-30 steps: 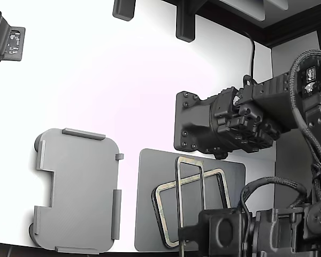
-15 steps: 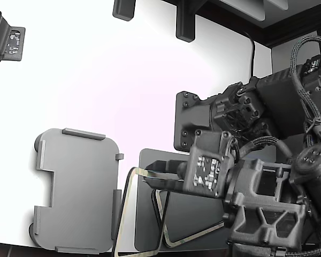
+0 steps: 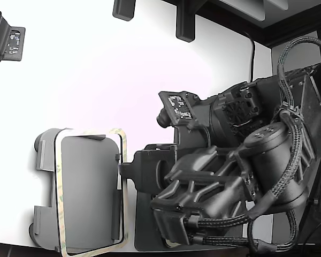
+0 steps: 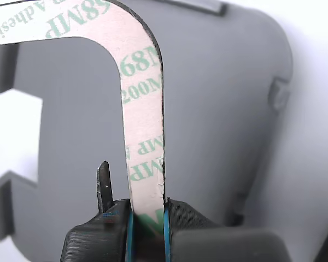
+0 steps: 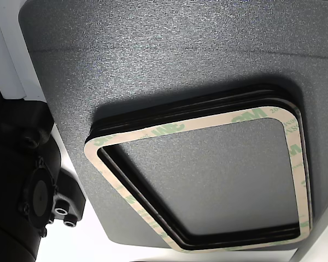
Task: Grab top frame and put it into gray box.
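Note:
My gripper is shut on one long side of the top frame, a thin cream ring with a black edge. It holds the frame roughly level over the light-gray box, whose surface shows through the ring's open centre. In the wrist view the two jaws clamp the cream strip of the frame, printed with green lettering, above the gray box. The other view shows the remaining stack of identical frames lying on the darker gray mat.
My arm's bulk hides most of the dark mat at the exterior view's lower middle. A second black arm unit sits behind it. Black fixtures hang at the table's far edge, and another device is at the far left.
The arm swung from the mat toward the exterior view's left, carrying the frame. The frame went from standing on edge above the stack to lying roughly flat over the gray box.

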